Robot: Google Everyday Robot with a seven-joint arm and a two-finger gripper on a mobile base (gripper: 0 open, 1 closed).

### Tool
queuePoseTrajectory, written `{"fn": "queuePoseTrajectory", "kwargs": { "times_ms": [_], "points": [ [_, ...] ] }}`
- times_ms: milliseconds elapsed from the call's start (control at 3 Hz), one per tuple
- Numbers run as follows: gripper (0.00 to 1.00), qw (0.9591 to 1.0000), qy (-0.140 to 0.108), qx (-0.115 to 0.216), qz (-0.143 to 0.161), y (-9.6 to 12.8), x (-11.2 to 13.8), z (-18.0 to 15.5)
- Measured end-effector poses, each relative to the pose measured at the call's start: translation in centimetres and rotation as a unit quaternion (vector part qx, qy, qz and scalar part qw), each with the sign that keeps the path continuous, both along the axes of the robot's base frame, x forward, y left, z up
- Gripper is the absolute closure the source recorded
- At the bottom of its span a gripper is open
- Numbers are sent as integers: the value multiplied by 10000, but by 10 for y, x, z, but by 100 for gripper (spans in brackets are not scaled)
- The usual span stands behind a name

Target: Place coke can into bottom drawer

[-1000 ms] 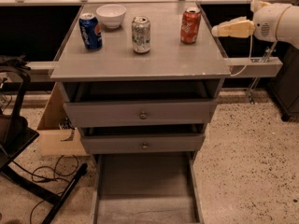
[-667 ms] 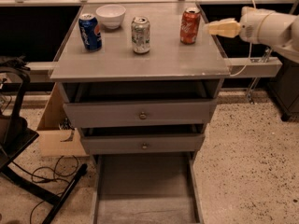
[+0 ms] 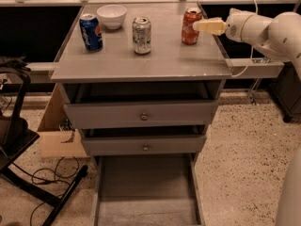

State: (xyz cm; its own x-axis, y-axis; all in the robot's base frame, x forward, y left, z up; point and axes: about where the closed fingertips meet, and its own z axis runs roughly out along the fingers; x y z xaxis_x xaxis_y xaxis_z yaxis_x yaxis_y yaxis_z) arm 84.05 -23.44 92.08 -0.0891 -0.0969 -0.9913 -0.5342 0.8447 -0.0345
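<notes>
The coke can (image 3: 190,27), red-orange with white script and a silver top, stands upright at the back right of the grey cabinet top (image 3: 141,60). My gripper (image 3: 201,26) comes in from the right on a white arm, its pale fingertips right beside the can's right side, at about its upper half. The bottom drawer (image 3: 146,192) is pulled out at the foot of the cabinet, a wide shallow grey tray with nothing in it.
A blue Pepsi can (image 3: 91,31), a white bowl (image 3: 112,16) and a silver-green can (image 3: 141,35) stand on the top. Two knobbed drawers (image 3: 143,117) sit slightly open above the tray. A black stand with cables (image 3: 19,140) and a cardboard box (image 3: 56,135) are at left.
My gripper has moved left across the cabinet's right edge, from well clear of the coke can to right beside it. The cans and drawers have not moved.
</notes>
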Motion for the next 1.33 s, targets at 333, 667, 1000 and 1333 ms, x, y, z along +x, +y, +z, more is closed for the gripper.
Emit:
{"fn": "queuePoseTrajectory", "kwargs": {
  "times_ms": [333, 667, 1000, 1333],
  "points": [
    [0, 9998, -15, -21, 181, 15, 23, -6],
    [0, 9996, -12, 70, 266, 26, 39, -14],
    [18, 9993, -49, 181, 331, 37, 50, -18],
    [41, 9981, -176, 270, 516, 56, 55, -9]
  ]
}}
